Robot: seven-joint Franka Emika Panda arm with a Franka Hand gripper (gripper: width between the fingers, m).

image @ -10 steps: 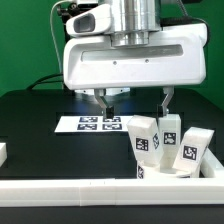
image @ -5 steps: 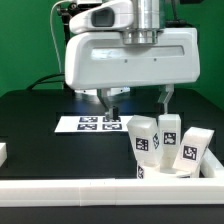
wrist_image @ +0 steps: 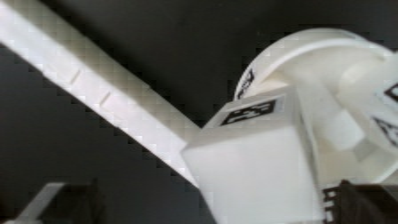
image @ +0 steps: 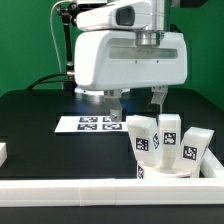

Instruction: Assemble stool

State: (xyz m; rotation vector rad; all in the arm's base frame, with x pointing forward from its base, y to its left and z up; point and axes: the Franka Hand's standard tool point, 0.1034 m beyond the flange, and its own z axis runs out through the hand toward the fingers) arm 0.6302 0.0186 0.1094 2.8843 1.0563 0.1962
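Observation:
Three white block legs with black-and-white tags stand close together at the exterior view's right: one (image: 143,135), one (image: 170,130) and one leaning (image: 193,148). Below them shows part of the round white seat (image: 160,170). My gripper (image: 137,100) hangs open and empty just above and behind the left-most leg. In the wrist view a tagged leg (wrist_image: 267,160) lies between my dark fingers (wrist_image: 63,200), with the round seat (wrist_image: 329,60) beyond it. My gripper (wrist_image: 214,205) holds nothing.
The marker board (image: 95,123) lies on the black table behind the legs. A long white border rail (image: 80,190) runs along the front and shows as a diagonal bar in the wrist view (wrist_image: 89,80). A white rail end (image: 3,153) sits at the left edge.
The hand has turned, so its two fingers look closer together. The legs and seat have not moved.

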